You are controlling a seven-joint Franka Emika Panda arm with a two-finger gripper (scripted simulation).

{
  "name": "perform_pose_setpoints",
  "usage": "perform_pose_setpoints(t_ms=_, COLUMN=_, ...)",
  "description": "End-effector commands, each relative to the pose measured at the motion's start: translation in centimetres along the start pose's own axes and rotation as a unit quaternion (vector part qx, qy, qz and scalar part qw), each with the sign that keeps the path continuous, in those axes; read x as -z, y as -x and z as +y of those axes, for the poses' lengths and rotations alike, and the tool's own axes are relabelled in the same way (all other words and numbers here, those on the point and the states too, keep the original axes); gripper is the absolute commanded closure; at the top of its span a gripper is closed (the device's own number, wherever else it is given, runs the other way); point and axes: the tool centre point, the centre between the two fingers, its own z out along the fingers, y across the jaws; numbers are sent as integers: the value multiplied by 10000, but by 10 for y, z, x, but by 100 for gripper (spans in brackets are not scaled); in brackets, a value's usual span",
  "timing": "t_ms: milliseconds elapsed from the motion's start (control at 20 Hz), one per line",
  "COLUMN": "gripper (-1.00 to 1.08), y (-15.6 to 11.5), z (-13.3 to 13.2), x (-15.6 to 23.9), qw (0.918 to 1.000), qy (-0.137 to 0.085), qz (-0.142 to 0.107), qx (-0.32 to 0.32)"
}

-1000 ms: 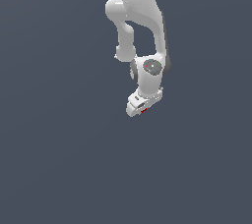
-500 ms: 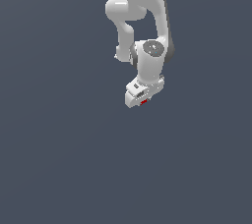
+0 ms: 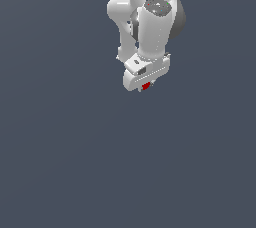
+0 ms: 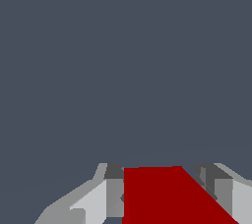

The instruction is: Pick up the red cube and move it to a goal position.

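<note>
The red cube (image 3: pixel 145 86) shows as a small red patch under the white hand of the arm in the exterior view. My gripper (image 3: pixel 144 87) is shut on it, with most of the cube hidden by the hand. In the wrist view the red cube (image 4: pixel 162 196) fills the gap between the two grey fingers (image 4: pixel 114 193), which press on its sides. The gripper (image 4: pixel 165 193) holds the cube over a plain dark grey ground.
The white arm (image 3: pixel 150 17) reaches down from the upper edge of the exterior view. A flat dark grey surface (image 3: pixel 75 162) fills everything else in view.
The arm with the red cube in the gripper has moved upward in the exterior view and drawn closer to the arm's base. The cube stays held.
</note>
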Motion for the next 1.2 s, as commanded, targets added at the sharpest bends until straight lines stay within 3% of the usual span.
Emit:
perform_pose_setpoints(t_ms=0, gripper=108, y=4, z=1, x=28, qw=10000, qy=-6, qz=2, qx=3)
perform_pose_setpoints(t_ms=700, gripper=108, y=20, z=9, x=170, qw=10000, qy=-6, qz=4, qx=0)
perform_pose_setpoints(t_ms=1150, gripper=108, y=24, z=14, x=224, qw=10000, qy=1, qz=1, qx=-7)
